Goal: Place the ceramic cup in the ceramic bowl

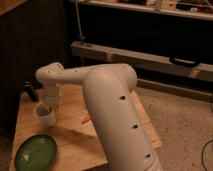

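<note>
The white ceramic cup point(45, 115) stands upright on the left part of the wooden table point(70, 137). The green ceramic bowl point(36, 152) sits at the table's front left corner, a short way in front of the cup and apart from it. My gripper point(52, 103) hangs down from the white wrist right at the cup's rim, on its right side. The wrist hides where the gripper meets the cup. The thick white arm point(117, 115) crosses the middle of the view and hides part of the table.
A small dark-topped object point(29, 92) stands at the table's back left edge, just left of the wrist. A small orange thing point(86, 119) lies on the table by the arm. A long metal shelf rail point(150, 57) runs behind the table. Speckled floor point(185, 125) lies to the right.
</note>
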Controlling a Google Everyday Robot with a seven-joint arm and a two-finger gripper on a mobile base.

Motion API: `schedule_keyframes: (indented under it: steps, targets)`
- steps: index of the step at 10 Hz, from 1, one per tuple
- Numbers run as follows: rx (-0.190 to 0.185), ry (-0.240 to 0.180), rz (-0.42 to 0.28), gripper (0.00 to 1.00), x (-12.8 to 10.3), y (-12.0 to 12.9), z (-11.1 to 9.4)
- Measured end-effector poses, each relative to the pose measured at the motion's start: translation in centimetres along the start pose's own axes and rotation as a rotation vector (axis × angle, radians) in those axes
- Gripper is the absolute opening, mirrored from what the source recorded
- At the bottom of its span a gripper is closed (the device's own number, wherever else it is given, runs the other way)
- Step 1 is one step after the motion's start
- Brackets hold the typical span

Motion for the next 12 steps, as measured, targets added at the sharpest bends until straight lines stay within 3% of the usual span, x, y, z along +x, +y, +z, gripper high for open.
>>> schedule_keyframes:
  steps: [2, 5, 7, 9, 11, 12]
  targets:
    - [0.003, -0.042, -0.052, 0.0, 2.4, 0.5, -4.7]
    - [0.018, -0.035, -0.175, 0.0, 6.6, 3.7, -7.4]
    - [0.036, -0.005, -0.267, 0.0, 9.9, 6.6, -6.7]
    - [0.05, 0.029, -0.382, 0.01, 13.2, 8.7, -4.7]
    - [0.027, 0.041, -0.425, 0.15, 14.5, 9.4, -3.4]
    - [0.012, 0.043, -0.44, 0.3, 14.6, 9.3, -2.6]
